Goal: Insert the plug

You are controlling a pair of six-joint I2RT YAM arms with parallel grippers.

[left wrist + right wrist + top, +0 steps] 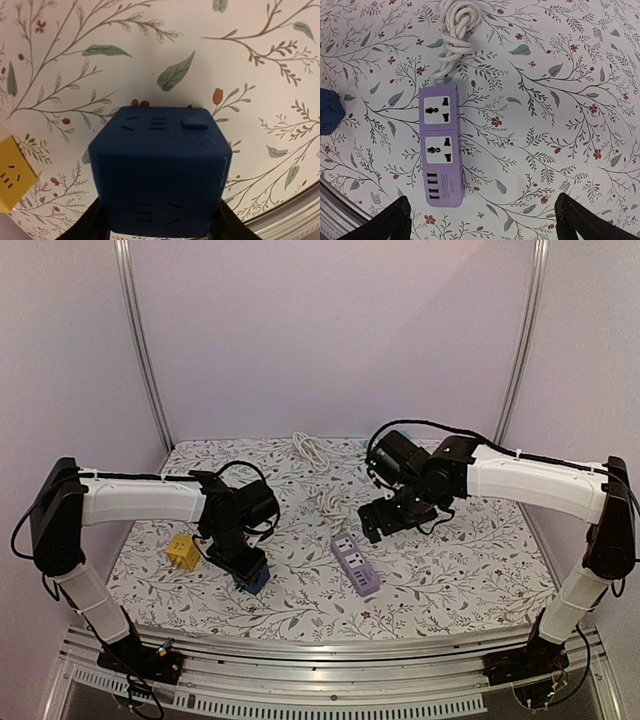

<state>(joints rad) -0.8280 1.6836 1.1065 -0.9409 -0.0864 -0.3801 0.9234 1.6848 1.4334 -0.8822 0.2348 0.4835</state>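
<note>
The plug is a dark blue cube (160,170) with slot openings on its faces; its prongs do not show. My left gripper (160,226) is shut on it, a black finger (82,227) pressed to each side, low over the cloth at the front left (253,578). The purple power strip (440,150) lies flat with two sockets and several USB ports facing up, its white cord (454,35) coiled beyond it. My right gripper (482,220) hovers open above the strip's near end, nothing between its fingers. In the top view the strip (355,564) lies right of the blue cube.
A yellow cube adapter (182,553) sits on the floral cloth just left of the left gripper, also in the left wrist view (12,175). More white cord (310,450) runs toward the back wall. The metal front rail (295,215) is close in front of the blue cube.
</note>
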